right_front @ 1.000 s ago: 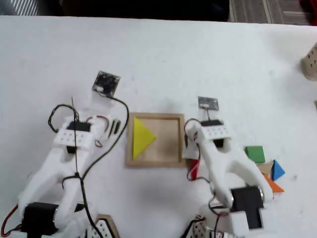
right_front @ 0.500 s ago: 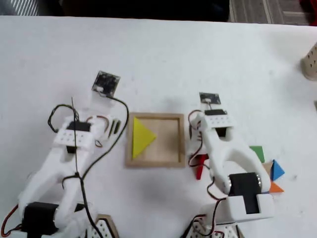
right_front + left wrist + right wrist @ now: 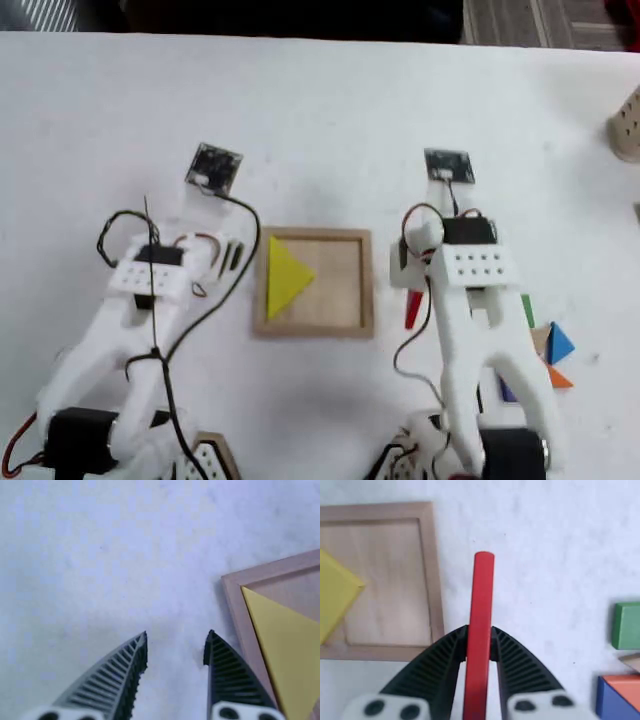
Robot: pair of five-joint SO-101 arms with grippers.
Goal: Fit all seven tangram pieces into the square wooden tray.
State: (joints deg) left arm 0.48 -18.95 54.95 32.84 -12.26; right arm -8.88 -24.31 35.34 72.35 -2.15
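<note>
One red piece (image 3: 483, 595) is clamped on edge in the right gripper (image 3: 479, 631) beside the tray (image 3: 434, 580), prob. to lower it in; left gripper (image 3: 177, 635) rests w/ fingers apart, empty.

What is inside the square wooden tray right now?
One yellow triangle lies along the left wall of the wooden tray; the rest shows bare wood. The floor under the triangle is covered.
</note>
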